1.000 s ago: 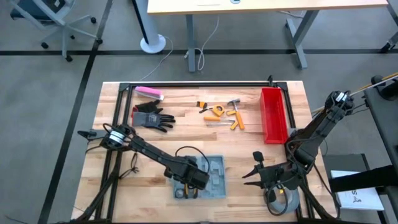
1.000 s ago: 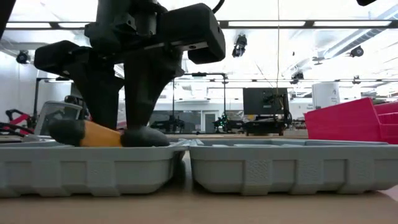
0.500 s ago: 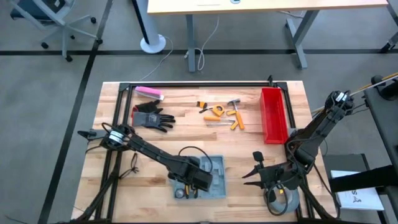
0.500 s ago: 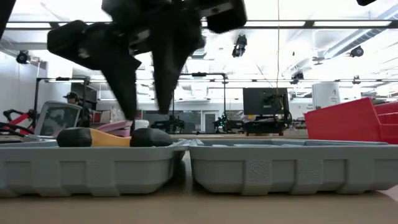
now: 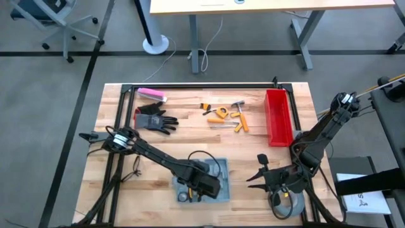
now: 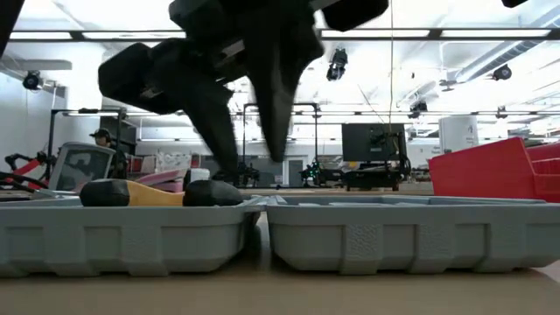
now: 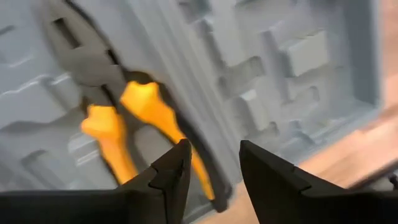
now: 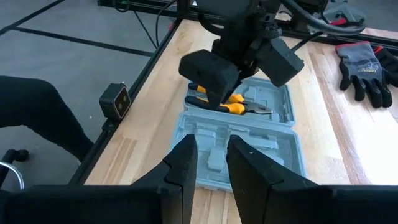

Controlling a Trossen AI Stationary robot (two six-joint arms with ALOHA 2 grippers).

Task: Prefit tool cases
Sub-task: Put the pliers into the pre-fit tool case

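Pliers [image 7: 118,118] in tool case [image 5: 218,170]; left pincer [image 7: 210,171] above, empty.

The left hand [image 5: 204,187] hides part of the open tool case [image 5: 218,171]; small tools [image 5: 224,116] blur.

Grey floor [image 5: 57,95] crossed by dark lines, a wooden desk [image 5: 272,5] beyond the table, ceiling strip lights [image 6: 411,33] overhead.

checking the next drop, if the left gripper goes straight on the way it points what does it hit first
Probably the tool case itself, not the orange-handled pliers lying in it; the left gripper, open and empty, points down just beside their handles, though depth is unclear.
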